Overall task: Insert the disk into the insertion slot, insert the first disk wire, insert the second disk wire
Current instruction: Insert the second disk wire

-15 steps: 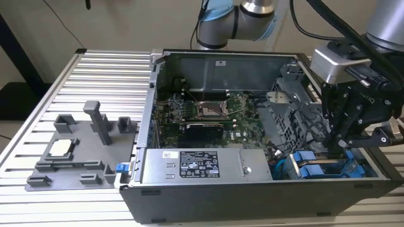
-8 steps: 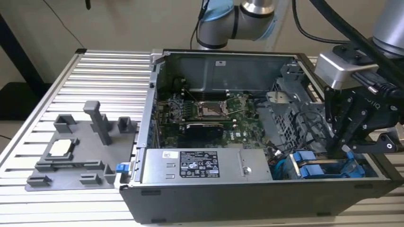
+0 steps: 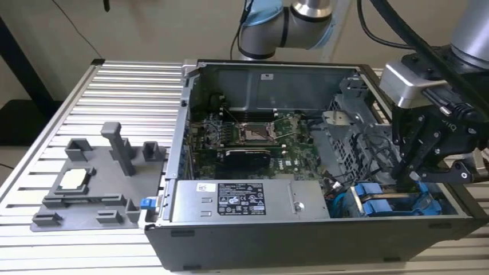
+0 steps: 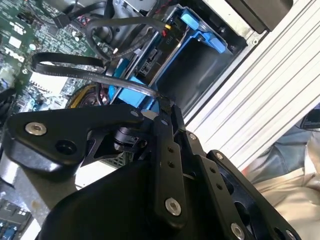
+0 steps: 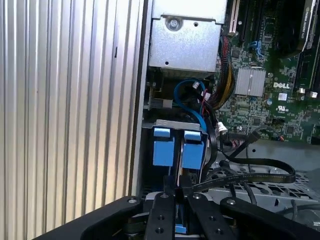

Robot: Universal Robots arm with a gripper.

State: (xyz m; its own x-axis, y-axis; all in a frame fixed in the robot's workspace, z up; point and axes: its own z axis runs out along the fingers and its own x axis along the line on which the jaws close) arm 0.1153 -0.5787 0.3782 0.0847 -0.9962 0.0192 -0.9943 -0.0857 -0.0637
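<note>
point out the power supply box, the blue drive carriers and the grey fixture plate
power supply box (image 3: 244, 200): exterior view, on its labelled top face.
blue drive carriers (image 5: 164, 146): first wrist view, on the blue tab of one of the two carriers side by side.
grey fixture plate (image 3: 57, 215): exterior view, on a bare flat part of its base.

The open computer case (image 3: 321, 172) stands on the slatted table (image 3: 114, 91). A fixture plate (image 3: 91, 183) lies at the exterior view's left of the case. Inside, the power-supply box (image 3: 244, 200) sits near the front, and the drive cage (image 3: 397, 200) lies to its right in the exterior view.
</note>
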